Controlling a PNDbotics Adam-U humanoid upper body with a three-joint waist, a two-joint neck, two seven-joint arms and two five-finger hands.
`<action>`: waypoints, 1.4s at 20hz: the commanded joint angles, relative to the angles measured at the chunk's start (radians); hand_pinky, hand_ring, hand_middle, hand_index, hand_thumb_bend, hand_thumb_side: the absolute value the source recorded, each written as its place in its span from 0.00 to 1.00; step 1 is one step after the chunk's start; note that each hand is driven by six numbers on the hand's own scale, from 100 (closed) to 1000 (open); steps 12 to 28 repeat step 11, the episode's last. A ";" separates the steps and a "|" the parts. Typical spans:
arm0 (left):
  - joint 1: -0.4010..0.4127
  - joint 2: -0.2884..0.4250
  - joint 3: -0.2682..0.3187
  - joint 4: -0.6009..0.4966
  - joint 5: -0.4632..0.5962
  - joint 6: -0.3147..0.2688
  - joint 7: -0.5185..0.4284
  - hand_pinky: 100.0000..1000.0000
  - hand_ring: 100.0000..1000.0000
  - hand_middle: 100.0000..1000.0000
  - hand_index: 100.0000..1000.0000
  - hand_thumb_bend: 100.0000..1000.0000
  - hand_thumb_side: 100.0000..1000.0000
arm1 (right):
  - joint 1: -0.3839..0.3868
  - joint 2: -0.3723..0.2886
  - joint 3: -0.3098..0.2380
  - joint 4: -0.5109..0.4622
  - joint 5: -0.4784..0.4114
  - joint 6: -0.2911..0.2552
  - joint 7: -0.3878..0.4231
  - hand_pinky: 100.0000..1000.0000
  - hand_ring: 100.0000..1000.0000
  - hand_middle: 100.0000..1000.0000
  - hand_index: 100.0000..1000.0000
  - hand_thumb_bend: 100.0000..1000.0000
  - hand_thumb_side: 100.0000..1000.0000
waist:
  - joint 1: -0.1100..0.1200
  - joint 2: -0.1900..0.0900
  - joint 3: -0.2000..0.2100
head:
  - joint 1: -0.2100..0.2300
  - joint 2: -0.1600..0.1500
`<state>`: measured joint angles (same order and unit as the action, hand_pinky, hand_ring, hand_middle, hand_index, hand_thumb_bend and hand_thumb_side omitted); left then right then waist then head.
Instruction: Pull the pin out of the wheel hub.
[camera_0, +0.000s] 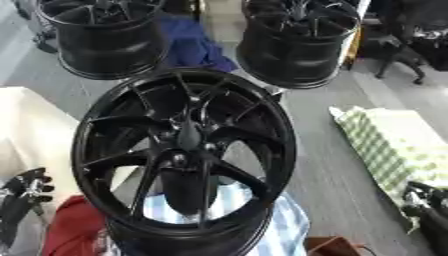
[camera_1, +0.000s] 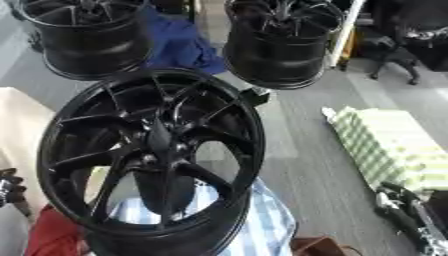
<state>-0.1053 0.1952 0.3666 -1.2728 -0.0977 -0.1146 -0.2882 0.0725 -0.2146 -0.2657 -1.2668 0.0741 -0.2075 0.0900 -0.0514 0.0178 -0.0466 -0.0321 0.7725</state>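
A black multi-spoke wheel hub (camera_0: 184, 150) stands face-up in the middle of the view, tilted slightly toward me. At its centre a dark, upright pin-like shape (camera_0: 189, 136) rises from the bore; I cannot make out its details. My left hand (camera_0: 24, 197) shows at the lower left, apart from the rim, with relaxed fingers pointing right and nothing in them. At the lower right my right hand (camera_1: 404, 210) is moving, well clear of the wheel, open and holding nothing.
Two more black wheels (camera_0: 105, 40) (camera_0: 302, 42) stand at the back with a blue cloth (camera_0: 197, 45) between them. A green-white checked cloth (camera_0: 394, 145) lies right. A striped cloth (camera_0: 289, 225) and a red cloth (camera_0: 74, 230) lie under the hub.
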 joint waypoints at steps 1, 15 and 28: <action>-0.009 0.027 -0.005 -0.006 -0.001 -0.007 -0.003 0.59 0.62 0.59 0.78 0.00 0.46 | 0.002 -0.002 0.028 -0.003 -0.057 -0.046 -0.056 0.57 0.47 0.52 0.79 0.00 0.44 | 0.005 -0.010 0.002 | -0.008 -0.003; -0.006 0.030 -0.008 -0.001 -0.004 -0.016 -0.005 0.59 0.63 0.59 0.78 0.00 0.46 | -0.028 -0.018 0.127 0.071 -0.054 -0.074 -0.236 0.57 0.47 0.51 0.79 0.00 0.45 | 0.008 -0.012 0.004 | -0.018 -0.003; -0.006 0.030 -0.008 -0.001 -0.004 -0.016 -0.005 0.59 0.63 0.59 0.78 0.00 0.46 | -0.028 -0.018 0.127 0.071 -0.054 -0.074 -0.236 0.57 0.47 0.51 0.79 0.00 0.45 | 0.008 -0.012 0.004 | -0.018 -0.003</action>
